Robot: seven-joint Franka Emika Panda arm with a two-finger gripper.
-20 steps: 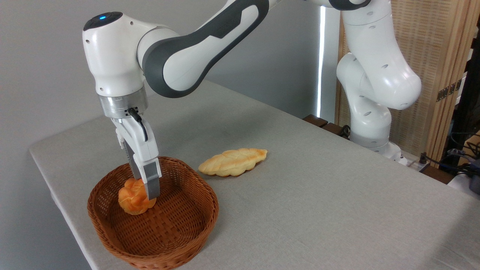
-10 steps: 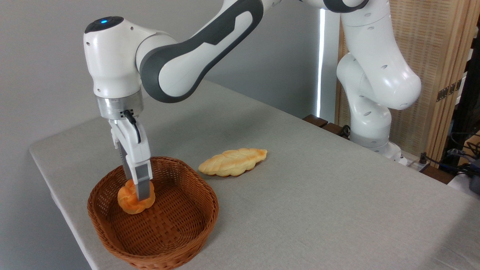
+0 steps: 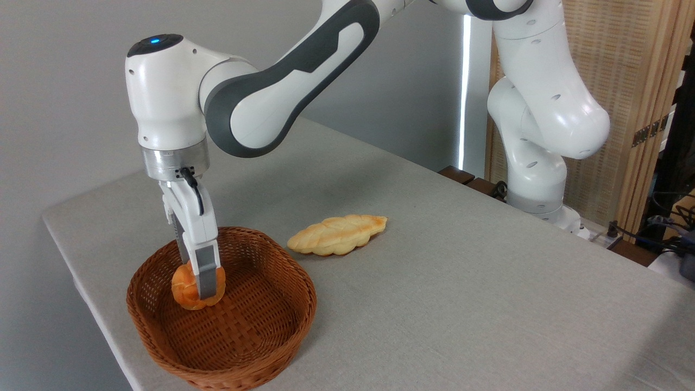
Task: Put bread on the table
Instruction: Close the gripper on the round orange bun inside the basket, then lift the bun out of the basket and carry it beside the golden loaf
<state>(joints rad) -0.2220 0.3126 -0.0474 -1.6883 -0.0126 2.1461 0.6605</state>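
Lower than a second before, our gripper straddled the bread (still in the basket) with open fingers.

The bread is orange, paler along its twisted ridges. The basket around it is reddish-brown wicker in a tight woven pattern, with a braided rim. At about two o'clock from the basket lies a pale-yellow loaf with a braided leaf pattern, browned toward its far tip. The table is light grey-beige with a fine cloth texture. The arm is glossy white with dark grey bands and a small blue light on its top cap; the gripper has a white body, grey fingers and a black cable above.
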